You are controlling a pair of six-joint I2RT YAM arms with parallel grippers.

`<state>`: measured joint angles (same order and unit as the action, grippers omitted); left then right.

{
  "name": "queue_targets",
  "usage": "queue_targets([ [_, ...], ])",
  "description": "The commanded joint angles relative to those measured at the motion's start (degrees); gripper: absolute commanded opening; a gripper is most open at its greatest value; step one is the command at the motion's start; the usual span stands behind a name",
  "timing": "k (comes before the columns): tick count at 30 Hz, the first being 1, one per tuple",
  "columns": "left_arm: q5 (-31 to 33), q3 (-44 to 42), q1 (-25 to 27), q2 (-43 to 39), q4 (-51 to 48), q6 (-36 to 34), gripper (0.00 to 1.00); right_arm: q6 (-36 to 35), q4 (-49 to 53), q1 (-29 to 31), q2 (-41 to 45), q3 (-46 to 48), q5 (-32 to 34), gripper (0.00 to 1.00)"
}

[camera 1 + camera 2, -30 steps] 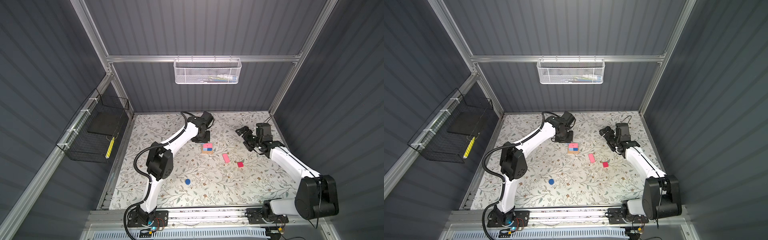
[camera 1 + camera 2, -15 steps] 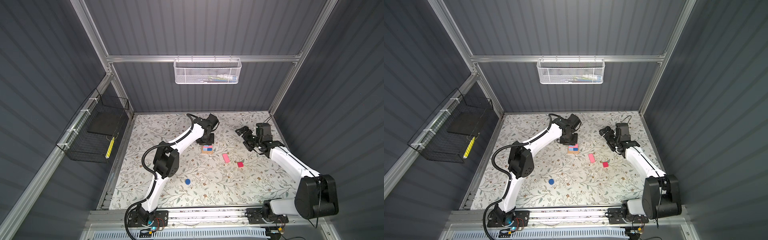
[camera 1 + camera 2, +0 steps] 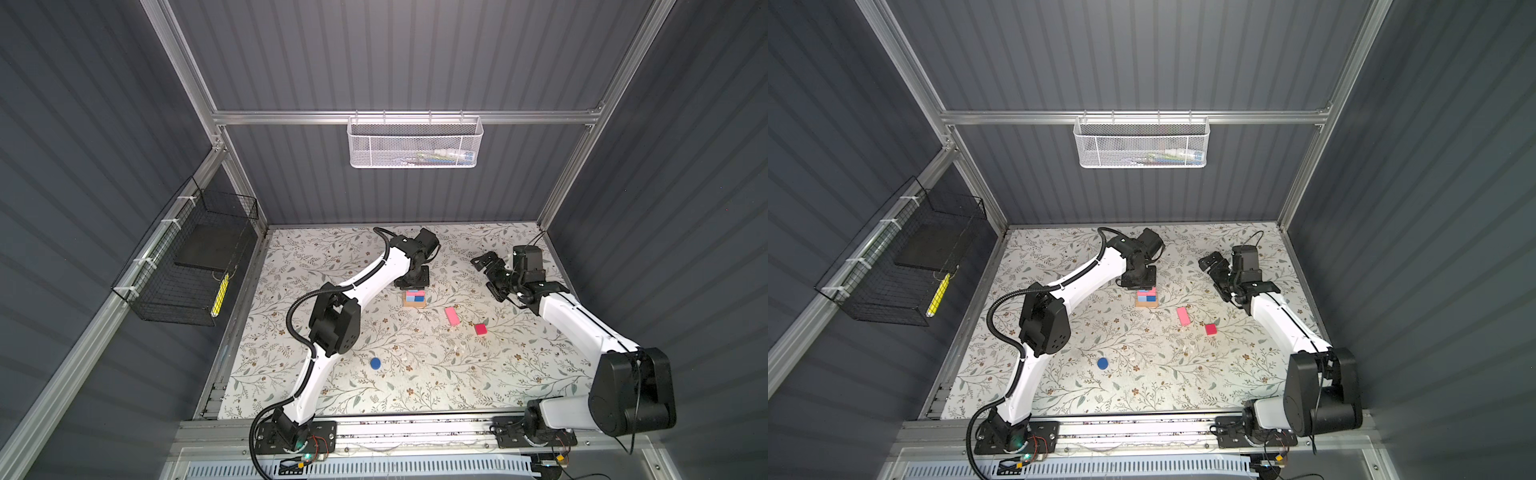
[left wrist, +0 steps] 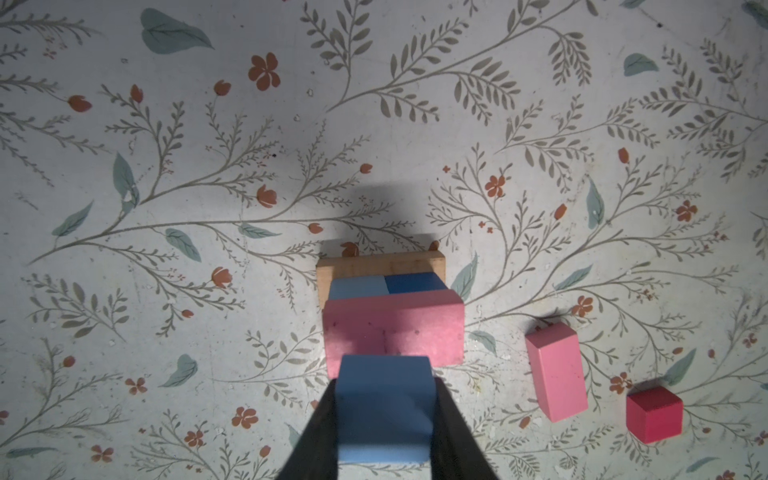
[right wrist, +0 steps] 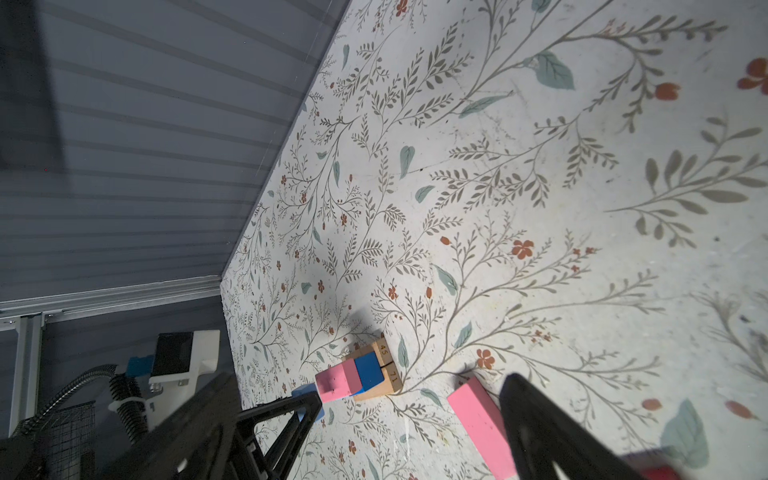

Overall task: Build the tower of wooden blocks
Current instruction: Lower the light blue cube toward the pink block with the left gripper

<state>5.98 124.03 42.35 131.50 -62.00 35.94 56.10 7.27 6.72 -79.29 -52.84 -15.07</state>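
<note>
Toward the back middle of the floral-patterned bench point(image 3: 415, 395) stood the low wood block tower point(image 3: 414, 297). Its base was two tan oblong blocks point(image 4: 380, 266) side by side. On them sat a light blue cube point(image 4: 359, 286) and a dark blue cube point(image 4: 415, 282), with a pink oblong block point(image 4: 392, 326) lying on top of the two cubes. The left arm point(image 3: 374, 274) reached over the tower, its jaws clamped on a third blue cube point(image 4: 384, 415) close by the pink oblong's edge. Whether the two touched could not be told.

To the tower's right a second pink oblong block point(image 3: 452, 316) lay flat and loose. A small red cube point(image 3: 480, 329) sat just beyond it. A dark blue round disc point(image 3: 375, 363) lay well apart, nearer the front of the bench. The right arm point(image 3: 573, 320) hung above the bench's right side, clear of every block, with its jaws spread wide and nothing between them.

On the back wall hung a white mesh basket point(image 3: 413, 143) with a few items in it, too small to make out. On the left wall a black wire basket point(image 3: 187, 270) held a dark flat slab point(image 3: 205, 249) and a yellow strip point(image 3: 220, 293).
</note>
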Motion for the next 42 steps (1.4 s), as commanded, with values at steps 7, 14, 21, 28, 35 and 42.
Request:
queue_targets([
  [7,1.8,2.1,0.2,1.9,-1.9,1.4,0.04,-1.0,-0.4,-0.5,-0.6,-0.2,-0.6,0.99],
  [14,2.1,2.4,0.2,2.6,-2.2,1.4,0.06,-1.0,-0.5,-0.7,-0.7,-0.2,-0.6,0.99],
  [21,2.6,2.6,0.1,2.8,-2.3,1.6,0.07,-1.0,-0.6,-0.7,-0.8,-0.2,-0.7,0.99],
  [28,2.5,2.8,0.2,3.1,-2.3,1.6,0.11,-1.0,-0.7,-0.8,-0.9,-0.2,-0.9,0.99],
  [35,2.4,2.8,0.2,3.3,-2.4,1.7,0.17,-1.0,-0.7,-0.9,-0.8,-0.1,-0.9,0.99],
  [42,2.5,2.8,0.2,3.3,-2.5,1.7,0.24,-0.9,-0.7,-1.0,-0.8,0.0,-1.0,0.99],
])
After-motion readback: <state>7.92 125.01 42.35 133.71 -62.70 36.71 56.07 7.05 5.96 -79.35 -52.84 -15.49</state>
